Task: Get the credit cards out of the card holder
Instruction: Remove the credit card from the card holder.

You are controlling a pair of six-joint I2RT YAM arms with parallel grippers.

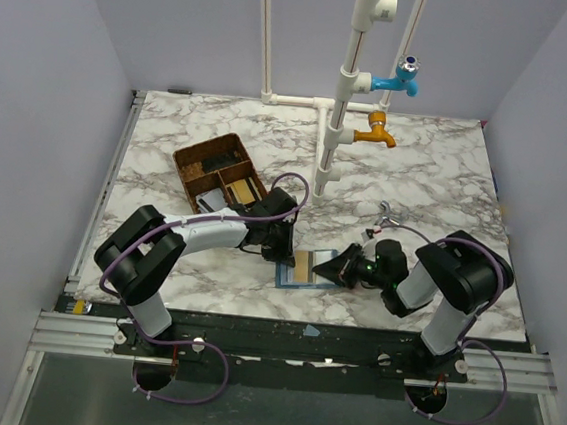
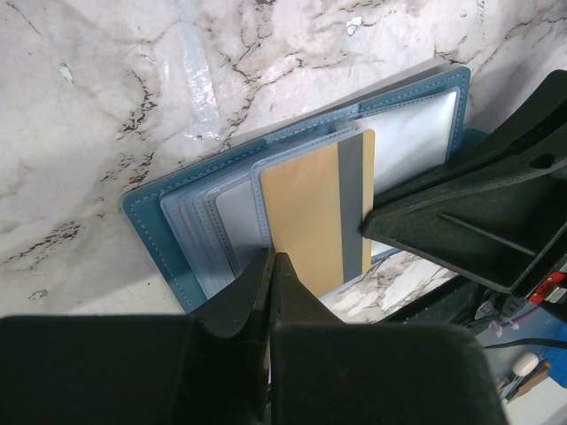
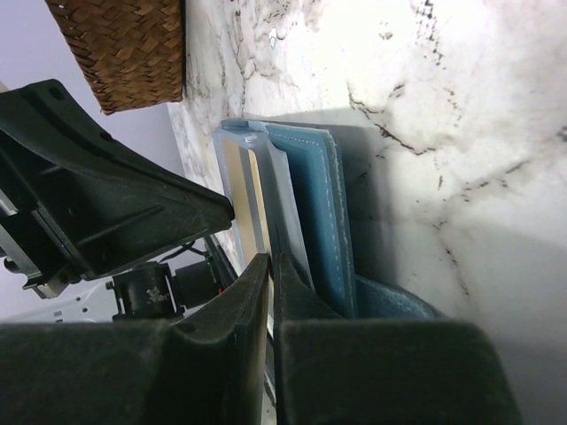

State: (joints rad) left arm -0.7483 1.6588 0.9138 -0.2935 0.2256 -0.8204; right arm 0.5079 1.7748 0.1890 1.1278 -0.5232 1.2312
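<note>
The blue card holder (image 1: 285, 276) lies open on the marble near the front edge, its clear sleeves fanned out (image 2: 199, 221). A tan credit card (image 2: 306, 212) with a grey stripe sticks partway out of a sleeve; it also shows in the top view (image 1: 302, 266). My left gripper (image 1: 283, 243) is shut, its tips (image 2: 271, 258) pinching the holder's sleeve edge beside the card. My right gripper (image 1: 331, 267) comes from the right and is shut (image 3: 271, 259) on the card's striped end. The holder's blue cover (image 3: 310, 195) lies under its jaws.
A brown woven divided tray (image 1: 193, 164) stands behind the left arm; its corner shows in the right wrist view (image 3: 124, 53). A white pipe stand (image 1: 342, 108) with a blue tap and an orange tap rises at the back centre.
</note>
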